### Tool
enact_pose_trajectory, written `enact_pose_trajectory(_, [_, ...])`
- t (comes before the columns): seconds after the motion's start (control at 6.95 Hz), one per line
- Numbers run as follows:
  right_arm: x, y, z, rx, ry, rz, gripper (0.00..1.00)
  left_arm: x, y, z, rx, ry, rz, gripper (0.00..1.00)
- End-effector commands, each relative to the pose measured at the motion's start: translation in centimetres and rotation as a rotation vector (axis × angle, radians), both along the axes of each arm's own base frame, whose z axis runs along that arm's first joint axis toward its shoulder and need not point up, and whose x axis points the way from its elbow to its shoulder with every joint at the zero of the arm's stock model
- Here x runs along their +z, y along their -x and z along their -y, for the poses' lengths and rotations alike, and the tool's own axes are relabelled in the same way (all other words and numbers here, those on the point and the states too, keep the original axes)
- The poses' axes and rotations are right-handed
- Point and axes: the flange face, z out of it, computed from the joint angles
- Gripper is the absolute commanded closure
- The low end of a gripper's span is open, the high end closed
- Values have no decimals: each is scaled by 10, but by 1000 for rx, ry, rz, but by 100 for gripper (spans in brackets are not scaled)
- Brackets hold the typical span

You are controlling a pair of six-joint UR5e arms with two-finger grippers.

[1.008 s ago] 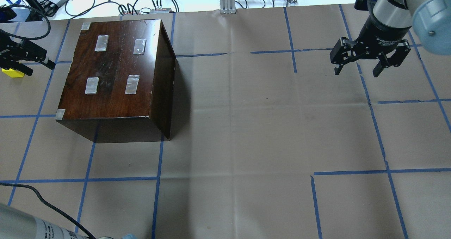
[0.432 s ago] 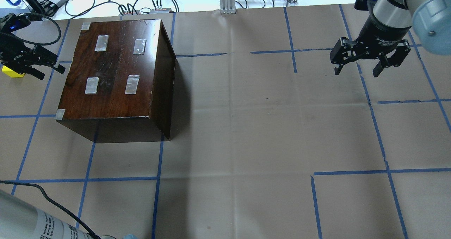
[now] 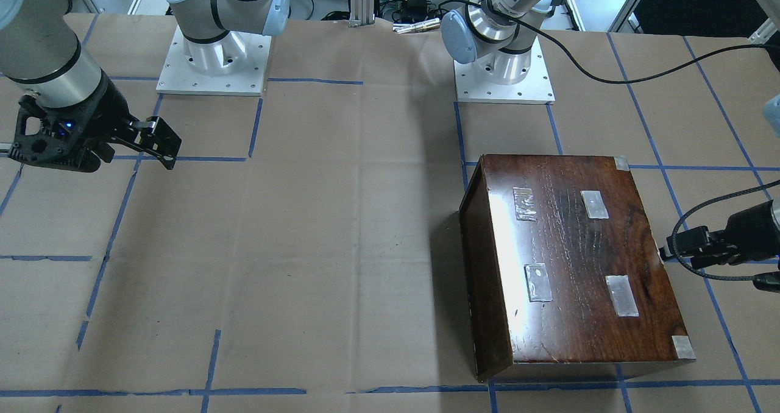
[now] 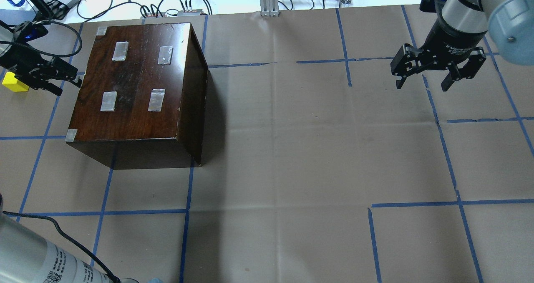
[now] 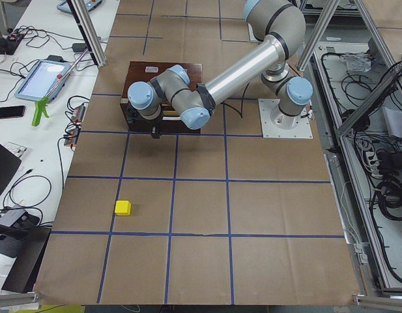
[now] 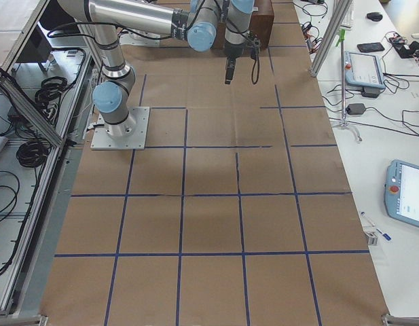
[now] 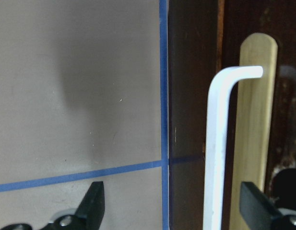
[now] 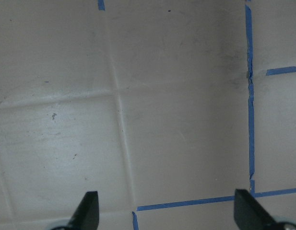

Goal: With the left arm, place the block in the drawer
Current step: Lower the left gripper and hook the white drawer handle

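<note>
The yellow block (image 4: 14,83) lies on the paper left of the dark-brown box (image 4: 137,82), apart from it; it also shows in the exterior left view (image 5: 123,207). My left gripper (image 4: 66,87) is open and empty at the box's left face, to the right of the block. In the left wrist view the left gripper (image 7: 174,205) has its fingers spread either side of a white handle (image 7: 216,143) on the drawer's dark front (image 7: 191,96). The drawer's pale tray is not in view. My right gripper (image 4: 422,85) is open and empty over bare paper at the far right.
The box (image 3: 579,261) carries several taped patches on top. Cables and devices (image 4: 167,5) lie beyond the table's far edge. Blue tape lines grid the brown paper. The left arm's black cable (image 3: 707,212) loops beside the box.
My left gripper has moved down beside the box's left face. The block stays on the paper. The right arm has not moved.
</note>
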Motion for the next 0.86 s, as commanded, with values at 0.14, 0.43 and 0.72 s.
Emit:
enact_pose_trajectory(0.14, [0,0,0,0,0,0,0,-14,-1,4,-6,-6,-6,2])
enact_pose_trajectory(0.43, [0,0,0,0,0,0,0,-13,-8,3,-12,0,-1,2])
enact_pose_trajectory(0.72, [0,0,0,0,0,0,0,-11,-18,1,-26,23,15,2])
